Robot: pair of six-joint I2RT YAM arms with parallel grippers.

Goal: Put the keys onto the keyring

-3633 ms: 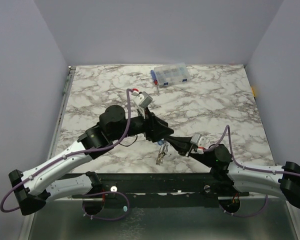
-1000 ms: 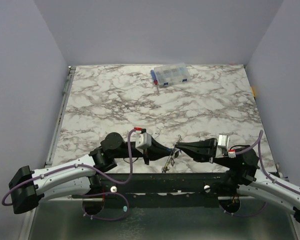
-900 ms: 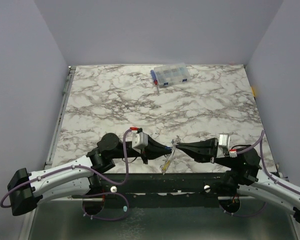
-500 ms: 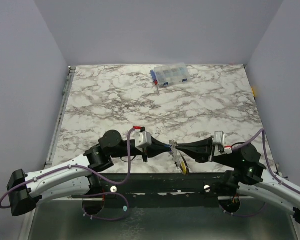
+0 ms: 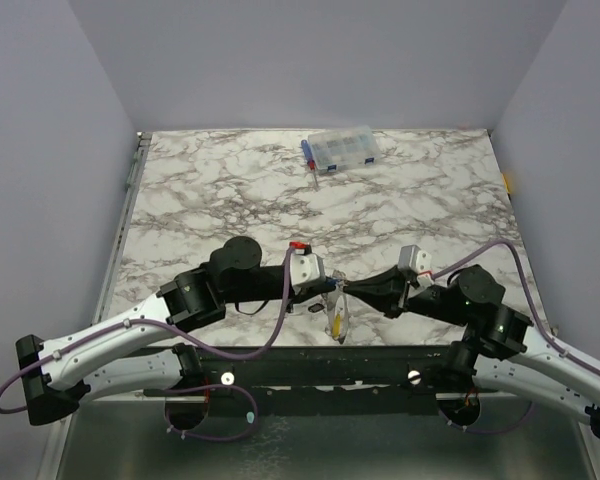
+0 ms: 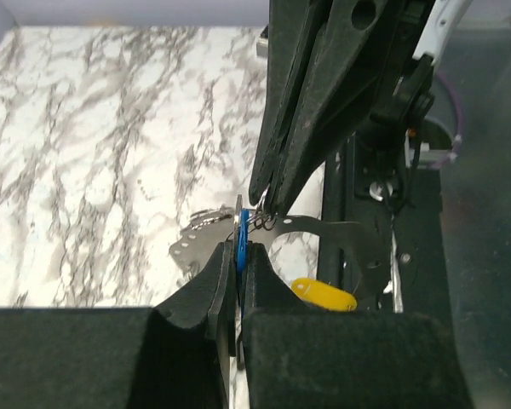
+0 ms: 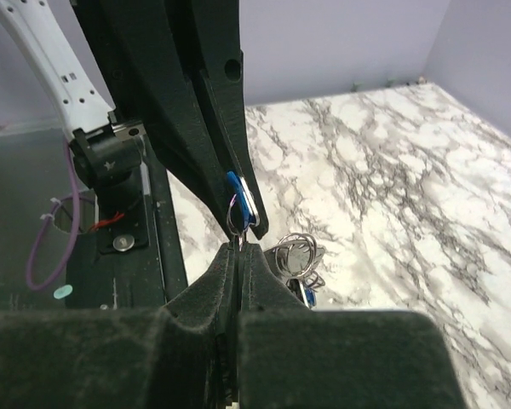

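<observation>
My left gripper (image 5: 329, 290) (image 6: 238, 256) is shut on a small blue key (image 6: 240, 237) (image 7: 238, 189), held edge-on above the table's near edge. Tip to tip with it, my right gripper (image 5: 350, 290) (image 7: 241, 247) is shut on a thin silver loop (image 7: 237, 217) of the keyring that passes through the blue key. The keyring's grey hoop (image 6: 341, 230) hangs just below both tips. A yellow key (image 6: 324, 294) (image 5: 337, 325) dangles from it. More silver rings (image 7: 298, 250) and another blue key (image 7: 303, 294) hang in the cluster under the right jaws.
A clear compartment box (image 5: 341, 149) with blue parts stands at the back of the marble table (image 5: 230, 190). The black front rail (image 5: 310, 362) runs right beneath the hanging cluster. Purple walls close in both sides.
Both wrists have drawn closer together and slightly away from the front rail. The meeting point of the tips stayed almost in place. The hanging cluster with the yellow key swung left.
</observation>
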